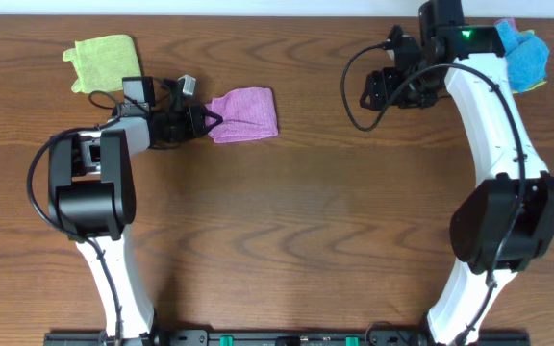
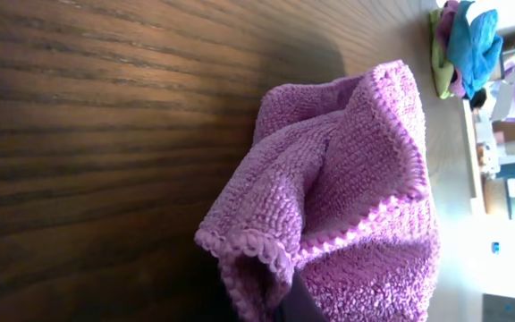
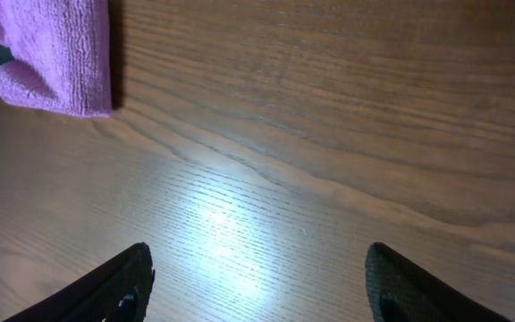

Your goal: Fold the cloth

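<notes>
Item one, my left gripper (image 1: 203, 120): it is closed on the near edge of the cloth (image 1: 248, 113). In the left wrist view the mauve pile bunches up out of the pinch and only a dark sliver of one finger shows below it, so the grip is judged from the gathered fabric.

Item two, my right gripper (image 3: 257, 265): the fingers (image 3: 123, 286) are spread wide and hold nothing, with bare table (image 1: 306, 211) beneath them.

Item three, position. Taking the lime-green cloth (image 1: 104, 60) as the reference, the mauve cloth lies on the table to its right and slightly nearer my base, apart from it. My left gripper sits between the two. My right gripper is well beyond the mauve cloth on the side away from the reference. The blue cloth (image 1: 527, 53) is at the far opposite end of the table.

Item four, progress. From overhead the cloth shows as a compact oblong, and the wrist views show doubled layers and more than one hemmed edge stacked together. I judge at least one fold is in (the count cannot be confirmed). The gripped end is puckered and raised, not flat. The white tag is not visible in any view.

Outstanding, in my judgement: lay the held end down, square the edges, and let go.
</notes>
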`<act>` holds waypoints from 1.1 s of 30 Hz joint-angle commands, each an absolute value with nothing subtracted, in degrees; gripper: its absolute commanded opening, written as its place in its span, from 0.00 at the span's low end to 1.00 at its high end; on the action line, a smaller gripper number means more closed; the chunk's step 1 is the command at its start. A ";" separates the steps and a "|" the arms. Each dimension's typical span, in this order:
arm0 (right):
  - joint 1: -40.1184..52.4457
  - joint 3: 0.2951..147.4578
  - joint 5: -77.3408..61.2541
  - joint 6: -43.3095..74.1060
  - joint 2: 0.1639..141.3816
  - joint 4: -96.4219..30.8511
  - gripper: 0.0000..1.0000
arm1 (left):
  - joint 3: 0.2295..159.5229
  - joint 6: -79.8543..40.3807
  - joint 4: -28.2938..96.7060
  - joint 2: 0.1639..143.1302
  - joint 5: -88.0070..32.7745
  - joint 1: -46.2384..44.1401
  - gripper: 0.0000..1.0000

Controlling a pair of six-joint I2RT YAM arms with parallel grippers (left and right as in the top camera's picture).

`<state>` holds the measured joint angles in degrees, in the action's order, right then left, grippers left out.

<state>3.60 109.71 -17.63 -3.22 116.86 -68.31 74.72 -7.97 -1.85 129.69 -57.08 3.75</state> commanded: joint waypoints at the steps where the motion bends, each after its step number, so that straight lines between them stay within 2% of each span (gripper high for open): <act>1: 3.29 110.04 -18.35 -3.92 115.07 -68.38 0.76 | 77.03 -9.10 -0.89 134.34 -55.24 2.96 0.06; 13: 3.29 110.04 -16.25 -3.92 115.07 -68.16 0.74 | 97.62 -9.02 10.94 134.34 -57.49 1.48 0.06; 22: 3.29 110.04 -14.79 -3.95 115.07 -67.92 0.73 | 108.03 -9.02 13.61 134.34 -57.34 1.61 0.06; 27: 3.29 110.04 -14.79 -3.95 115.07 -67.22 0.73 | 111.66 -7.46 15.99 134.34 -54.41 3.18 0.06; 33: 3.29 110.04 -14.76 -3.95 115.07 -66.19 0.74 | 117.12 1.56 26.26 134.34 -46.57 5.87 0.05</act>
